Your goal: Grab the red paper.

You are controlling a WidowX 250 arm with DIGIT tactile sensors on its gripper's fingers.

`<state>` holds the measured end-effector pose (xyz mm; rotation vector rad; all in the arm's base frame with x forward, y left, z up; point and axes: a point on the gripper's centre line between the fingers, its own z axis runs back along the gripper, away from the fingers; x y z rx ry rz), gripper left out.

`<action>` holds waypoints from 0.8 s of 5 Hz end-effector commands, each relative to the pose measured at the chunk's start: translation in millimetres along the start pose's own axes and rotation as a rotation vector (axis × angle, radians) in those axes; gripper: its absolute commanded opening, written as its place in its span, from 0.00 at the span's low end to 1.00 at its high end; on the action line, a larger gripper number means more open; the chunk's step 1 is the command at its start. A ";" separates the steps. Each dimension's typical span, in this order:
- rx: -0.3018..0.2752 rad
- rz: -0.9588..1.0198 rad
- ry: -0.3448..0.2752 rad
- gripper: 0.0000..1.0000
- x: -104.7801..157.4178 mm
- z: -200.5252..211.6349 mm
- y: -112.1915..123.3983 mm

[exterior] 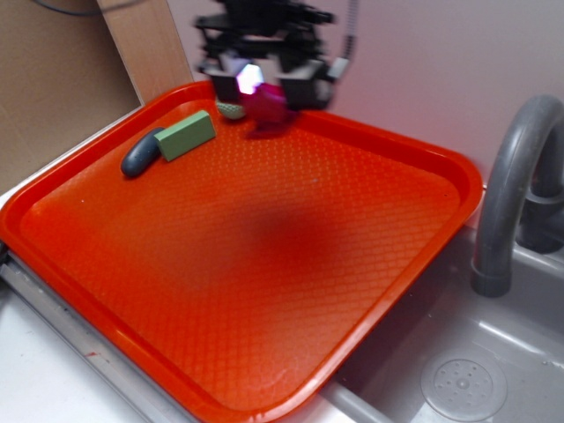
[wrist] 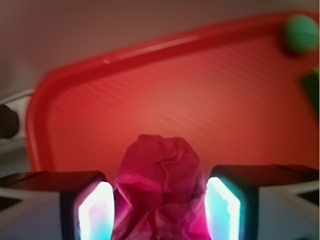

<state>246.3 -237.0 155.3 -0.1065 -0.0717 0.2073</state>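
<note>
Red paper (wrist: 159,192) clamped between gripper (wrist: 159,207) fingers, near far edge of orange tray (exterior: 264,264); grasp step judged done, lift under way.

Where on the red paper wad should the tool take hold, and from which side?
Across the wad's middle, from above. The red paper is a soft crumpled lump with no handle, so any opposing flanks will squash and hold. The tool already straddles it, one finger on each side, near the tray's far rim.

You'll find the paper (exterior: 264,104) between the fingers (wrist: 95,212), over the tray's (exterior: 352,291) far edge. The ball (exterior: 231,110), block (exterior: 186,135) and pebble (exterior: 141,155) lie left of it.
</note>
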 end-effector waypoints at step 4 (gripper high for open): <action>-0.019 0.119 -0.205 0.00 -25.1 103.3 123.4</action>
